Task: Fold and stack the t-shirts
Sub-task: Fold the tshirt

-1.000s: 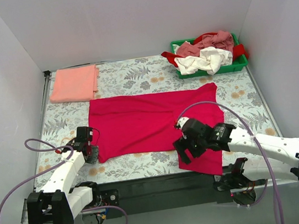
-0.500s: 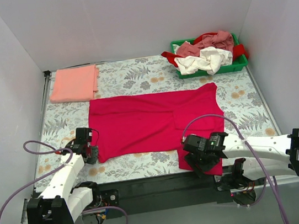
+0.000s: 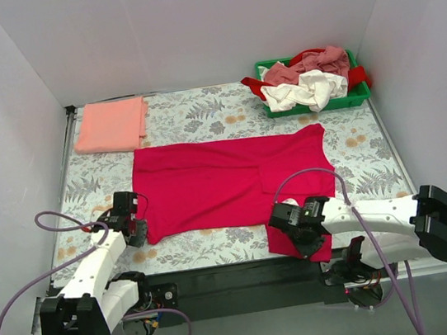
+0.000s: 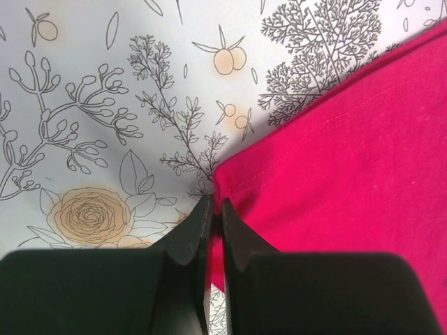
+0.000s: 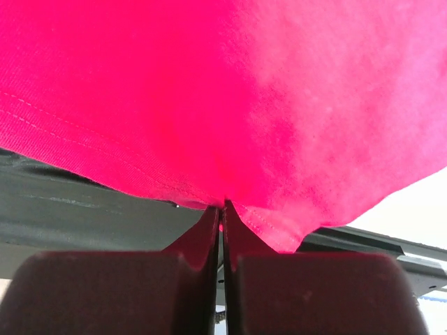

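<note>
The red tee (image 3: 225, 180) lay flat on the surface (image 3: 354, 149). The left claw (image 4: 213, 209) pinched its near left corner. The right claw (image 5: 222, 208) pinched its near right corner, at the front edge. A folded pink tee (image 3: 111, 125) and a full bin (image 3: 315, 106) sat at the back, clear of it.

Left pincer (image 4: 215, 207) closed on crimson t-shirt (image 4: 349, 160) hem corner, floral tablecloth (image 4: 105, 105) beneath
</note>
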